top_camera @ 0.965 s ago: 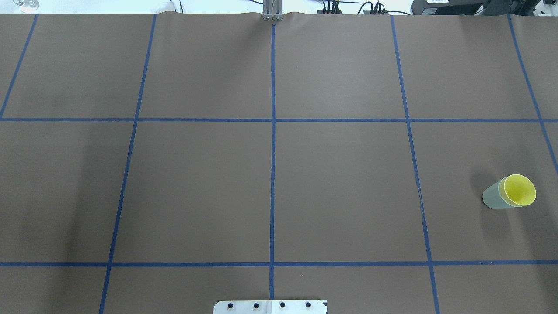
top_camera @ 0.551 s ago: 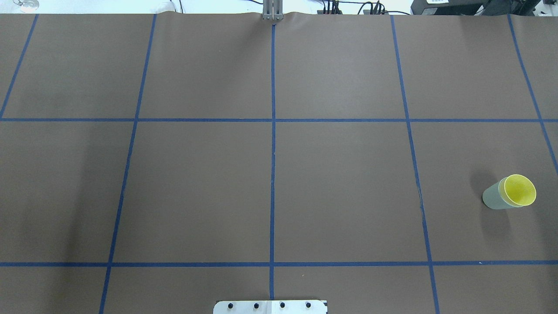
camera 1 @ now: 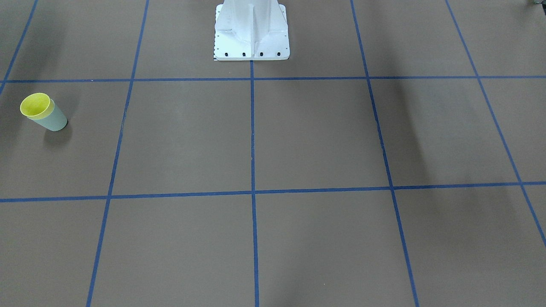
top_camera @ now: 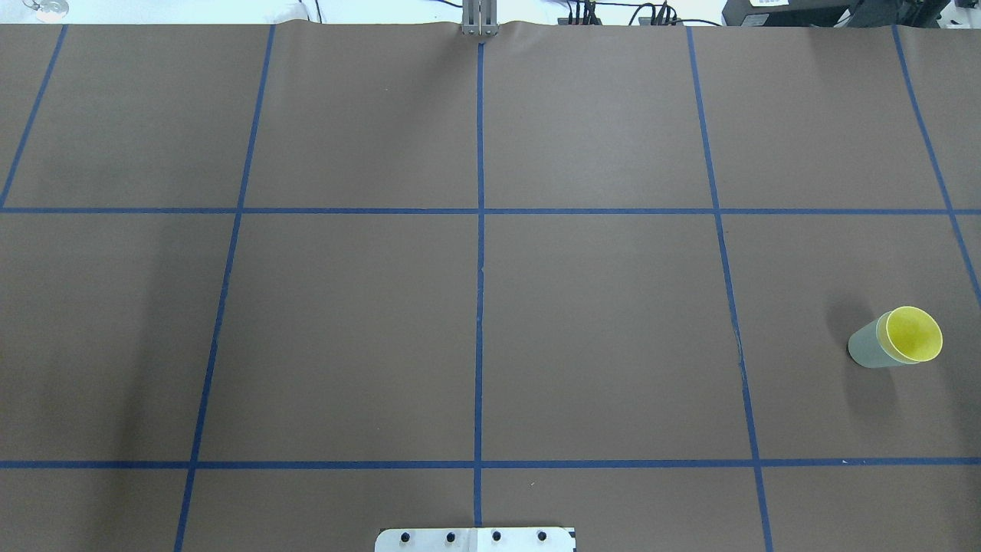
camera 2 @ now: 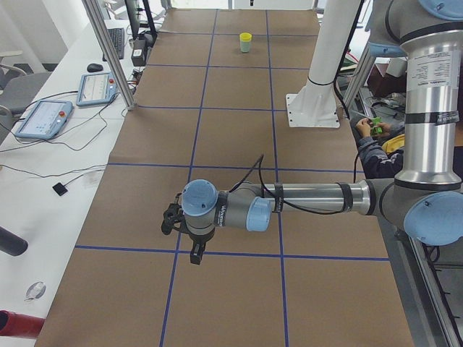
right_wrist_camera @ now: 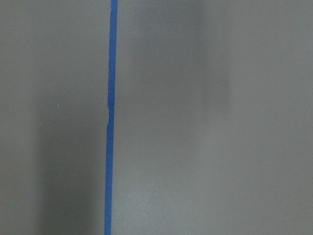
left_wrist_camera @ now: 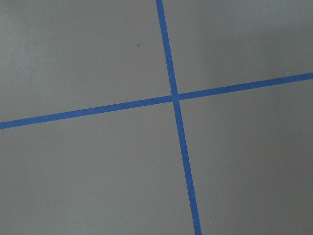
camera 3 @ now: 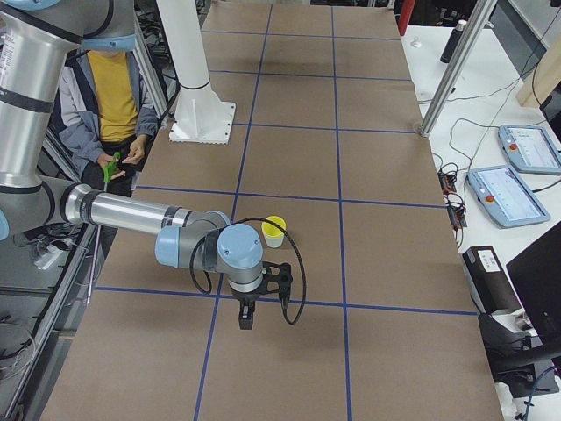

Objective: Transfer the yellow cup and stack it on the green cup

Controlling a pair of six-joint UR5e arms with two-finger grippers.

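The yellow cup [top_camera: 912,335] sits nested inside the green cup [top_camera: 864,349], upright on the brown table at the right side of the overhead view. The pair also shows at the left of the front view, yellow cup [camera 1: 35,105] in green cup [camera 1: 53,121]. Neither gripper shows in the overhead, front or wrist views. My left gripper [camera 2: 194,253] hangs over the table in the exterior left view, far from the cups. My right gripper [camera 3: 245,317] hangs a short way in front of the cups [camera 3: 274,230]. Both are open.
The brown table mat [top_camera: 598,330] carries a grid of blue tape lines. The robot's white base post [camera 1: 251,30] stands at mid-table edge. Both wrist views show only mat and tape. An operator [camera 3: 110,96] sits beside the table.
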